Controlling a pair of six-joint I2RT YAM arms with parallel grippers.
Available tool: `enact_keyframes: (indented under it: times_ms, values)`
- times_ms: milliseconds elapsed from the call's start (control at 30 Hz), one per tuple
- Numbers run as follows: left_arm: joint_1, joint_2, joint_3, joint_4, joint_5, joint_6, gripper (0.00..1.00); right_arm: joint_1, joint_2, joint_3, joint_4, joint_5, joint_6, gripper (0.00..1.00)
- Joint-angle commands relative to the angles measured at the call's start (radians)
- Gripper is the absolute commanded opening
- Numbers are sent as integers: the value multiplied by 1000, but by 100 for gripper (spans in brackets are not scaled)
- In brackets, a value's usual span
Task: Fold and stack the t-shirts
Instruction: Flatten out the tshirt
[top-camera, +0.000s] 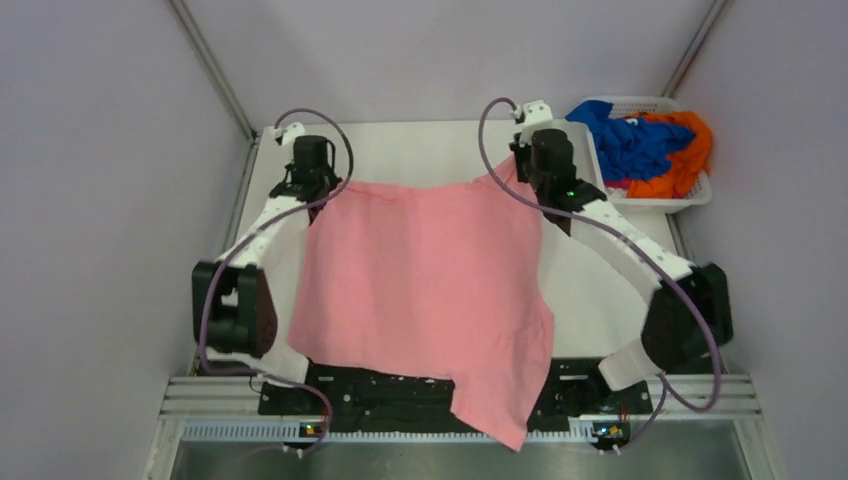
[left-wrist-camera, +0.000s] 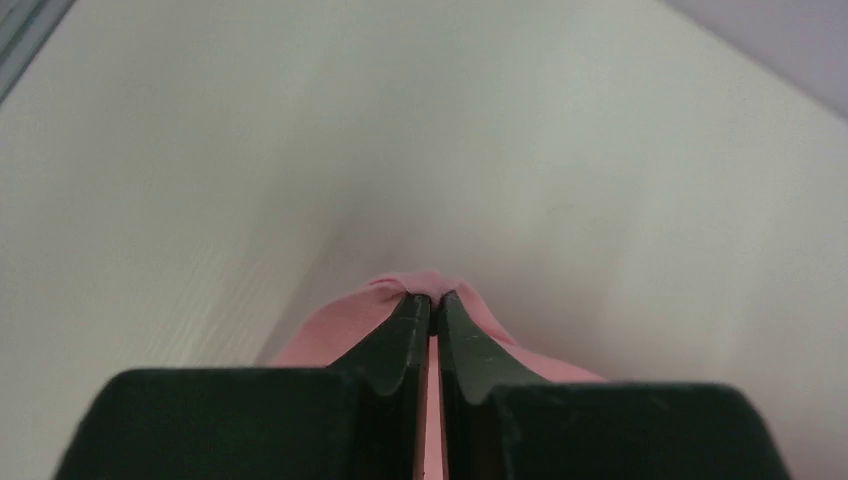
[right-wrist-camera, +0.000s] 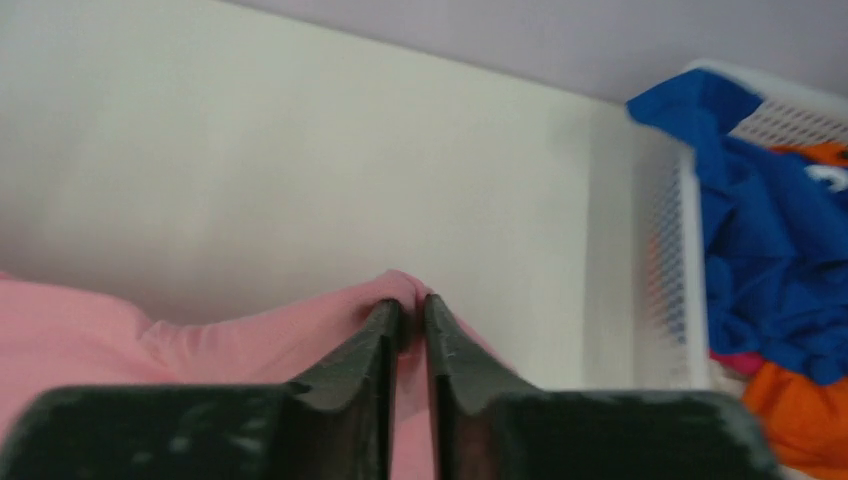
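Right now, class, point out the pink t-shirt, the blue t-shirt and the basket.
pink t-shirt (top-camera: 425, 270): top view, middle of the spread cloth.
blue t-shirt (top-camera: 625, 145): top view, its bunched middle.
basket (top-camera: 640, 102): top view, far rim.

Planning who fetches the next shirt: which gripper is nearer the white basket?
Right. The right gripper, jaws shut on the pink t-shirt's far corner, is just beside the basket; the left gripper holds the other far corner, across the table from it.
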Motion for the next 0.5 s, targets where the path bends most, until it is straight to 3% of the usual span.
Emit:
enact_keyframes:
  times_ms: [0,67,100,133,200,467]
  values:
    - [39,273,204,-5,-60,-69,20,-40,292,86,261,-3,85,21]
    - [48,413,364,-122,-63,-90,53,-53,466,220,214,-24,153,48]
    - [48,453,430,-156,-56,-87,86,-54,543,307,143,-23,167,76]
    - [48,475,468,-166,-44,-82,97,-54,598,394,69,-23,184,94]
    - [48,473,482,-166,-17,-80,99,-53,631,461,-16,-36,226,99]
    - [46,280,197,-111,123,-86,99,-53,387,98,140,-240,387,99]
